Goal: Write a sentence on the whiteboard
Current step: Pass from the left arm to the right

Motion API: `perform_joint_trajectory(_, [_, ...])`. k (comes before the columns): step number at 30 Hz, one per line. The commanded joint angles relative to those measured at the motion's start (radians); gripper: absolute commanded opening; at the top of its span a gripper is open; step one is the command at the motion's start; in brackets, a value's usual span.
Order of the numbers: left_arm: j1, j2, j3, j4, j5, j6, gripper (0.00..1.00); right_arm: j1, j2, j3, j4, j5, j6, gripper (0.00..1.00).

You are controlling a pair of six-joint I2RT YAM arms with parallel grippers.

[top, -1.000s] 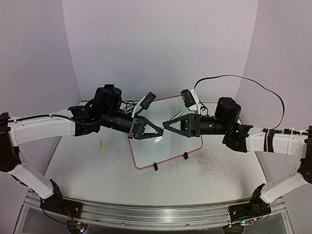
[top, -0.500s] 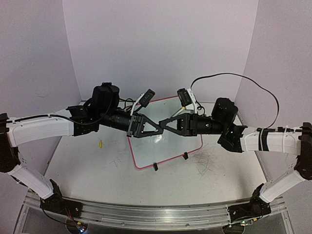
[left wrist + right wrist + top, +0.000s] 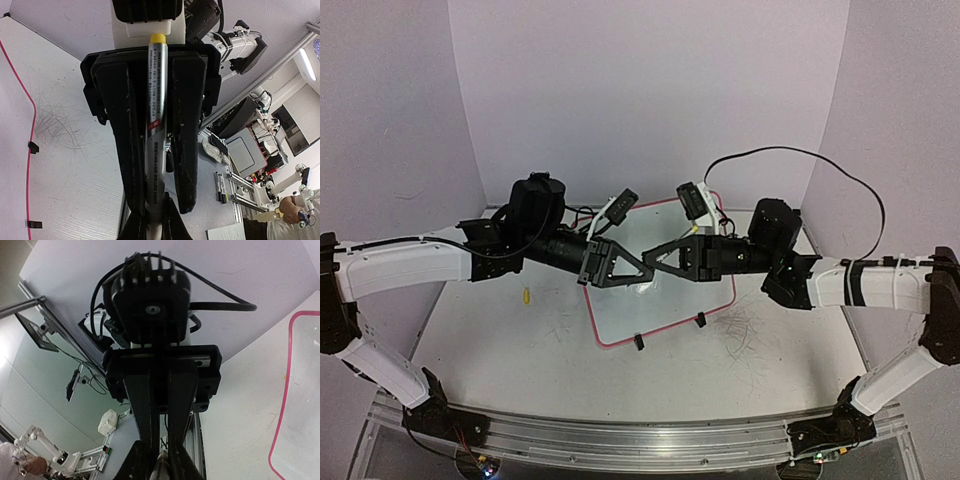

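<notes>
Left tool (image 3: 643, 266) grips marker (image 3: 156, 125) above whiteboard (image 3: 660, 316), meeting right tool (image 3: 660, 258).

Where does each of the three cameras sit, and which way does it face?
Top external: above and behind the bases, looking down; both arms, left gripper facing right gripper over the glossy white whiteboard with a pink-red frame.
Left wrist: on the left arm, facing the right arm; own fingertips at bottom, silver marker with a yellow end between the right gripper's fingers.
Right wrist: on the right arm, facing the left arm; own fingertips at bottom.
Shared: both wrist views catch the whiteboard's frame.
</notes>
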State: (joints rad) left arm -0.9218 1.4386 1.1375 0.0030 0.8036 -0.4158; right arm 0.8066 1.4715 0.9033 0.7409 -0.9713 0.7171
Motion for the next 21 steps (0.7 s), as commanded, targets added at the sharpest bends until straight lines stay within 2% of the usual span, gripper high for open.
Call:
perform_joint_trajectory(1, [0.001,-0.039,-0.005,0.046,0.012,0.034,0.0,0.013,-0.013,0.06,-0.051,-0.071,-0.066,0.23])
perform_joint_trajectory(5, [0.001,-0.037,-0.004,0.045,0.016,0.031,0.0,0.02,-0.015,0.082,-0.136,-0.068,-0.133,0.21])
perform_joint_trajectory(9, [0.001,-0.035,-0.001,0.044,0.017,0.029,0.0,0.027,-0.016,0.086,-0.149,-0.075,-0.15,0.17])
perform_joint_trajectory(12, [0.001,-0.036,0.001,0.042,0.019,0.029,0.0,0.028,-0.015,0.087,-0.164,-0.082,-0.171,0.2])
perform_joint_trajectory(16, [0.001,-0.039,0.001,0.04,0.02,0.029,0.0,0.028,-0.02,0.085,-0.178,-0.091,-0.193,0.17])
perform_joint_trajectory(21, [0.002,-0.054,-0.007,0.038,0.003,0.038,0.0,0.028,-0.04,0.071,-0.175,-0.071,-0.199,0.03])
